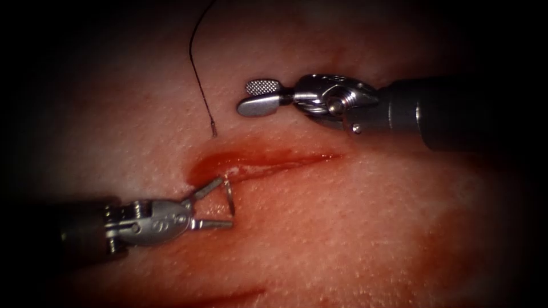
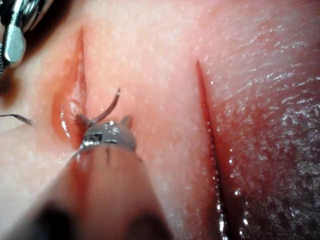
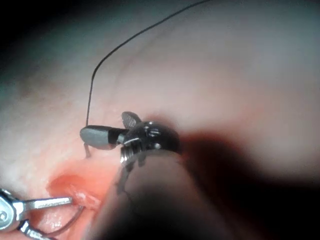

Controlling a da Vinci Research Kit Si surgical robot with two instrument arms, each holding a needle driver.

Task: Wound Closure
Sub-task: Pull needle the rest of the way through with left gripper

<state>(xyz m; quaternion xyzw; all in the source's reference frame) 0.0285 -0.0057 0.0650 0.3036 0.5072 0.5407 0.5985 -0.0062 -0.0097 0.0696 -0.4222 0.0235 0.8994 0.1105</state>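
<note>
the needle (image 1: 229, 194) stands in the tissue (image 1: 354, 228) at the left end of the cut (image 1: 257, 162), on its lower lip. one short curved stretch shows between the spread jaws of the left end effector (image 1: 220, 204); the rest of its curve is buried, and its tip stands free of the tissue. in the left wrist view the needle (image 2: 109, 109) rises as a thin arc just beside the left end effector (image 2: 102, 120), whose shaft hides the base of the arc. whether a jaw touches the needle is hard to tell; the jaws stand wide and hold nothing.

the thread (image 1: 200, 74) runs down from the upper edge, where it is cut off, to a point in the tissue just above the cut's left end. red fluid (image 1: 274, 157) lies along the cut.

the right end effector (image 1: 251, 97) hovers above the cut, jaws parted, holding nothing. in the right wrist view it (image 3: 107, 129) sits near the thread (image 3: 95, 80), its own shaft covering much of the cut.

a second red line (image 2: 207, 135) marks the tissue well apart from the cut. small marks on the left tool's body cannot be read.
</note>
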